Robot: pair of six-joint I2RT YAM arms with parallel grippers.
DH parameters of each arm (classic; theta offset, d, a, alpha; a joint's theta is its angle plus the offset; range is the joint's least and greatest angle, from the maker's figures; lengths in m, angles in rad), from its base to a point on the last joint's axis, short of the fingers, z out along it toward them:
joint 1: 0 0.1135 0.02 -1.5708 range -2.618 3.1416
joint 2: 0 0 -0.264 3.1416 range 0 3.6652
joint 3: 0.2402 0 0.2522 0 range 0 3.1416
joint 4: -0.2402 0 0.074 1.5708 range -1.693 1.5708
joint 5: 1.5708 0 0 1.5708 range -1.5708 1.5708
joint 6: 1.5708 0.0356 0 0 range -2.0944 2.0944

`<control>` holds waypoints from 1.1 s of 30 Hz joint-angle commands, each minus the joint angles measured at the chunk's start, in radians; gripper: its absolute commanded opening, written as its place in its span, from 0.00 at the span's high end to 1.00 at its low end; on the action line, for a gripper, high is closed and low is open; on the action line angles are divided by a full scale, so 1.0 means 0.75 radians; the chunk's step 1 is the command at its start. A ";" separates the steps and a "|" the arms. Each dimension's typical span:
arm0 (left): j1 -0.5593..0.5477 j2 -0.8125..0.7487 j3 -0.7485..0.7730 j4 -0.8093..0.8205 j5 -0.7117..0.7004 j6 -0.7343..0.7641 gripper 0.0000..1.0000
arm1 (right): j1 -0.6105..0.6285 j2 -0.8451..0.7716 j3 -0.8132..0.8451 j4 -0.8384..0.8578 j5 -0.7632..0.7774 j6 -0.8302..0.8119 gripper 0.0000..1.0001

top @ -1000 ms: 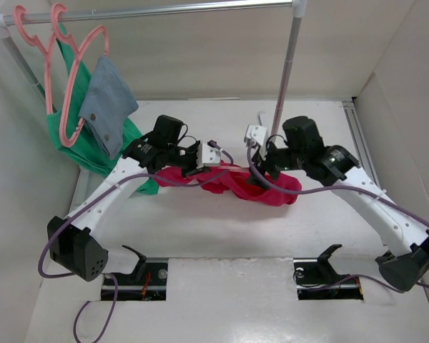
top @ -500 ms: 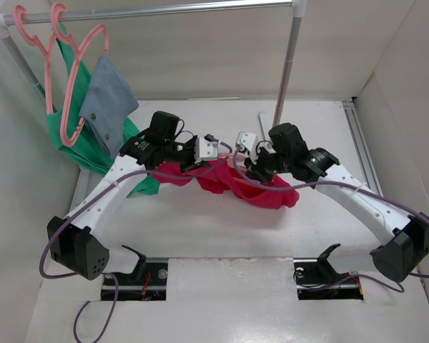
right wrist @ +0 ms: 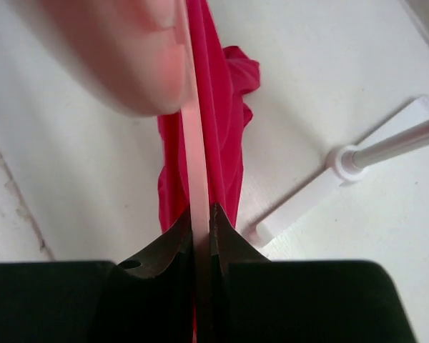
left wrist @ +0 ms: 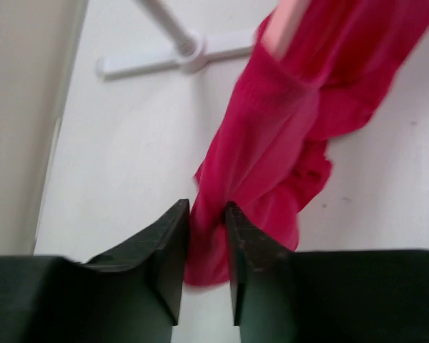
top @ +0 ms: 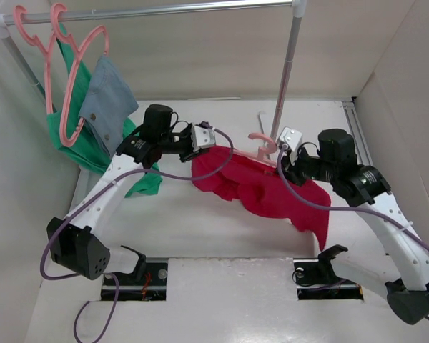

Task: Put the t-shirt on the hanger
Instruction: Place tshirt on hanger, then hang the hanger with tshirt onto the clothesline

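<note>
The crimson t-shirt (top: pixel 261 187) hangs stretched between both grippers above the table, its right end drooping low. In the top view the pink hanger (top: pixel 260 138) shows its hook and a strip of its bar above the cloth. My right gripper (top: pixel 284 151) is shut on the hanger's thin bar (right wrist: pixel 195 157), with the t-shirt (right wrist: pixel 227 107) draped right behind it; its tips (right wrist: pixel 202 212) pinch the bar. My left gripper (top: pixel 200 141) holds the shirt's left end. In its wrist view, a fold of the t-shirt (left wrist: pixel 272 136) sits between the narrowly parted tips of that gripper (left wrist: pixel 207 209), touching both fingers.
A clothes rail's pole (top: pixel 287 68) stands at the back, and its white foot (left wrist: pixel 186 48) (right wrist: pixel 343 166) lies on the table beside the shirt. At the far left, two pink hangers carry a green garment (top: pixel 71 146) and a grey-blue denim one (top: pixel 106 100).
My right gripper closed on the hanger and drew it rightward. The bunched t-shirt has spread out between the arms. The left jaws have eased slightly apart.
</note>
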 commanded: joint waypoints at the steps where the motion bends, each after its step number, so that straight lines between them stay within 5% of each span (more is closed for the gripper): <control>1: 0.087 -0.019 -0.021 0.091 -0.251 -0.147 0.74 | -0.066 -0.052 0.028 -0.103 -0.008 0.040 1.00; 4: 0.087 -0.007 -0.005 0.130 -0.218 -0.210 0.47 | -0.067 -0.027 0.077 -0.117 -0.061 0.040 1.00; 5: 0.087 -0.007 0.009 0.146 -0.218 -0.263 0.45 | -0.067 -0.027 0.099 -0.117 -0.078 0.040 1.00; 13: 0.087 -0.021 0.075 0.208 -0.212 -0.384 0.33 | -0.093 0.134 0.563 -0.372 -0.029 0.107 1.00; 20: 0.087 -0.046 0.042 0.261 -0.228 -0.501 0.31 | -0.105 0.608 1.548 -0.628 0.137 0.255 1.00; 23: 0.087 -0.075 0.026 0.261 -0.228 -0.501 0.31 | -0.105 0.744 1.735 -0.628 0.241 0.306 1.00; 33: 0.087 -0.142 -0.052 0.247 -0.255 -0.515 0.31 | -0.132 0.846 1.717 0.045 0.341 0.543 1.00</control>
